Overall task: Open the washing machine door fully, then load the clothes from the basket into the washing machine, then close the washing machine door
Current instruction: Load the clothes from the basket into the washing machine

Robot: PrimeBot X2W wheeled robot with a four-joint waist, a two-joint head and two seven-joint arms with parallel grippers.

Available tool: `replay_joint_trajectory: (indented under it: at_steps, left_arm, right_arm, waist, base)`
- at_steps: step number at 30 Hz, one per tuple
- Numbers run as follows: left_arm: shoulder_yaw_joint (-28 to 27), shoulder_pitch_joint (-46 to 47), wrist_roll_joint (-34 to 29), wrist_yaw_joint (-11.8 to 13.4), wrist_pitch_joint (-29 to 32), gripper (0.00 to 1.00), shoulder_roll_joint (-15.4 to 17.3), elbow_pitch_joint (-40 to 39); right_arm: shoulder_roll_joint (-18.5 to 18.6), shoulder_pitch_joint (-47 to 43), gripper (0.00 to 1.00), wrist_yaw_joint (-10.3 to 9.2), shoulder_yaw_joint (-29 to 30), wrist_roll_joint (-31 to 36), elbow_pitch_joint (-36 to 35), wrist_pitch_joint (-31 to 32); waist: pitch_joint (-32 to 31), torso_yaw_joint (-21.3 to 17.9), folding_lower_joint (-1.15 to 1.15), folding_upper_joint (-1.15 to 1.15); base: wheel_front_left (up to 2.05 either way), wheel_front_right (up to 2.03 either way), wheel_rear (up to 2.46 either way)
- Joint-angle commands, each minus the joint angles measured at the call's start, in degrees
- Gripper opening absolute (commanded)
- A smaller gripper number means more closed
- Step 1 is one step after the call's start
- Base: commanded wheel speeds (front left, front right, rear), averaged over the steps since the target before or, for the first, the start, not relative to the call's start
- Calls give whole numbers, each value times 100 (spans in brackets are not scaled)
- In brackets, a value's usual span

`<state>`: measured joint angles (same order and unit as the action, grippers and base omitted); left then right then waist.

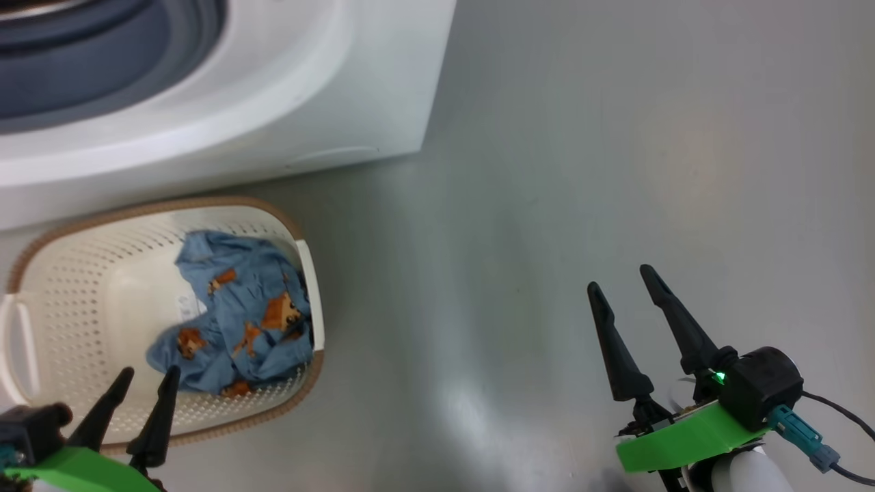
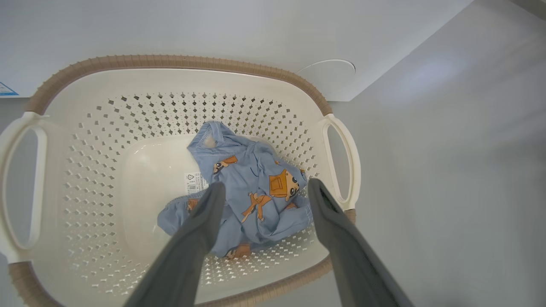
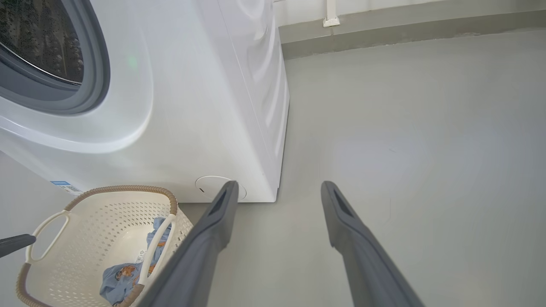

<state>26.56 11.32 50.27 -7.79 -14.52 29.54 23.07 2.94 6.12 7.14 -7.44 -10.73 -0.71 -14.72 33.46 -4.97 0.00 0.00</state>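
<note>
The white washing machine (image 1: 287, 89) stands at the upper left, its drum (image 3: 42, 38) and grey seal (image 3: 96, 64) uncovered; the washing machine door is out of view. In front of it sits the cream basket (image 1: 82, 287) with a brown rim. The light blue clothes (image 1: 239, 321) with brown figures lie in the basket's right half. My left gripper (image 1: 149, 374) hovers open above the basket's near edge, its fingers either side of the clothes (image 2: 256, 192) in the left wrist view. My right gripper (image 1: 620, 279) hangs open and empty over bare floor, right of the basket.
Grey floor (image 1: 547, 171) stretches to the right of the machine, up to a wall base (image 3: 405, 30). A round flap (image 2: 328, 70) and a small blue label (image 2: 6, 89) sit low on the machine's front, just behind the basket (image 2: 170, 61).
</note>
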Motion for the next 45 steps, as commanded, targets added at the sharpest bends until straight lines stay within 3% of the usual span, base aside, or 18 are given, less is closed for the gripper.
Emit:
replay_joint_trajectory:
  at_steps: [1,12,23,45]
  left_arm:
    - [-41,167,120,31,-48,100,311,-2]
    - [1619,1091,1234,31,-48,100,1274,128]
    - [2798,1822,2098,31,-48,100,2034,-221]
    - [3925,2789,2652,31,-48,100,2691,-420]
  right_arm:
    - [-6,10,100,35,-190,-51,-164,-28]
    - [-6,140,100,35,-300,-174,-418,-28]
    - [-6,147,100,35,-354,-311,-687,-28]
    - [-6,127,100,35,-545,-484,-856,-28]
  waist:
    - [391,-157,0,0]
    - [1242,-436,0,0]
    - [1783,-687,0,0]
    - [2426,-989,0,0]
  base:
    - [0,0,0]
    - [0,0,0]
    - [0,0,0]
    - [0,0,0]
